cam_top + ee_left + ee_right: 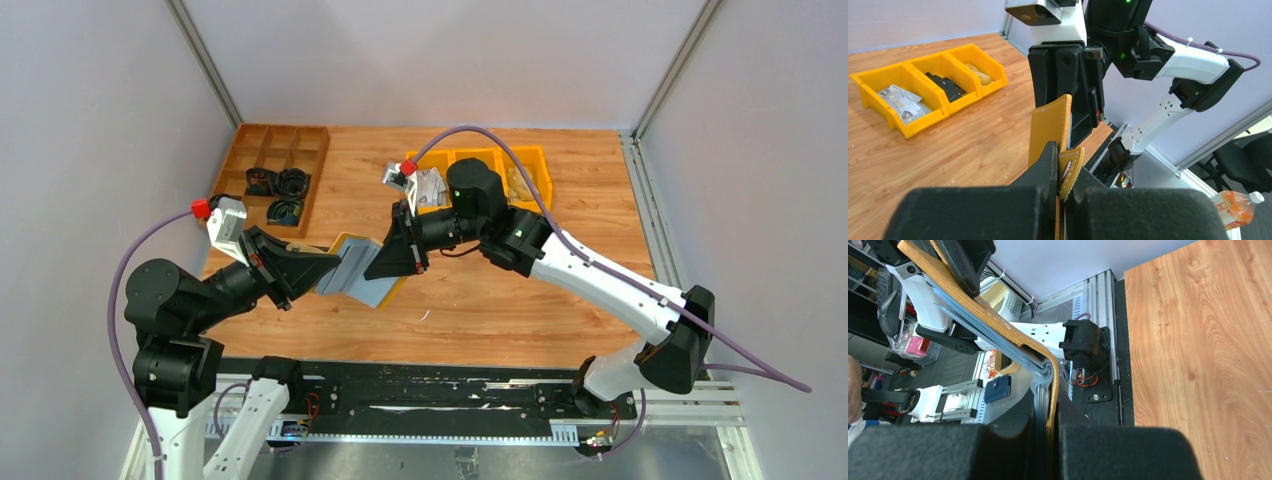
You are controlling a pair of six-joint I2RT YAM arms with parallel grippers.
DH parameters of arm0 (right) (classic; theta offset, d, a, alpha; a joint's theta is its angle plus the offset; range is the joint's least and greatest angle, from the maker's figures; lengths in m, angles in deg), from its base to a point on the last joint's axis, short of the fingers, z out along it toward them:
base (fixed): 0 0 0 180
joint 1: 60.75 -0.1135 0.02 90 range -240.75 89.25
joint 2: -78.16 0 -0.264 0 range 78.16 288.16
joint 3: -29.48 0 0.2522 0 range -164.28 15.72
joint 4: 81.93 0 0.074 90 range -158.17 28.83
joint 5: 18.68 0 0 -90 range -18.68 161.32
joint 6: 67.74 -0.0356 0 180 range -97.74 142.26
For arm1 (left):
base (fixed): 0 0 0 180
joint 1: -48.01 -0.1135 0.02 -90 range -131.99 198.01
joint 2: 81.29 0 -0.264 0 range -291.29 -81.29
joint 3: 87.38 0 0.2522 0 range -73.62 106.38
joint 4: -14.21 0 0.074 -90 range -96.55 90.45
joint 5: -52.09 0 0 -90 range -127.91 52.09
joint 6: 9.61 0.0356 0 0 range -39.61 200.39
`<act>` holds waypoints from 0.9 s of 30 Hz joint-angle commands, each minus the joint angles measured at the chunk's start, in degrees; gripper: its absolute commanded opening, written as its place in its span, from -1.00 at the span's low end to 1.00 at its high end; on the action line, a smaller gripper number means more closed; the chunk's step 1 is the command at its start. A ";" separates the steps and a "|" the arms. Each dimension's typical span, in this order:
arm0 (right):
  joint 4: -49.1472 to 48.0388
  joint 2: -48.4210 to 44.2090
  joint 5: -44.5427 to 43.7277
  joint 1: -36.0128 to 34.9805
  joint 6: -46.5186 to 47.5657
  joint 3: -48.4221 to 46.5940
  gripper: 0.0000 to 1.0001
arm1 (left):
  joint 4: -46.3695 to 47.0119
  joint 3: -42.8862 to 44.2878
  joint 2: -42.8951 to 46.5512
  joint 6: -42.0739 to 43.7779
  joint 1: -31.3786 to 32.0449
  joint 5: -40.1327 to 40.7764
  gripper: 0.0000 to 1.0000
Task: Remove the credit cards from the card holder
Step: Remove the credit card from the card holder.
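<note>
Your left gripper [328, 268]: clamped on mustard-yellow leather-look folding card holder [356, 278].
Your right gripper [378, 268]: clamped on its other flap.
Card holder: open, above tabletop [520, 300] centre.

– Where's your card holder [358, 274]?
– Above the table's [560, 300] middle: left gripper [325, 268] on its left end, right gripper [380, 264] on its right.
– Behind it?
– Your tray [300, 128] sits in the far left corner, with the bins [541, 172] along the far edge.
</note>
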 commanded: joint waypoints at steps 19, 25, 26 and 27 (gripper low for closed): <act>1.30 2.86 -5.87 -0.08 -0.34 -4.18 -1.00 | -9.83 3.34 -0.53 5.64 0.03 10.84 -1.00; 0.32 7.27 -7.55 -0.08 -2.26 -6.93 -1.00 | -6.48 -0.18 -0.33 2.02 0.03 9.31 -1.00; 0.13 7.81 -7.43 0.00 -2.29 -7.20 -1.00 | -6.01 -0.48 -0.50 1.74 0.03 8.81 -1.00; -0.12 8.00 -7.44 0.00 -2.34 -7.17 -1.00 | -6.01 -0.64 -0.64 1.50 0.03 8.54 -1.00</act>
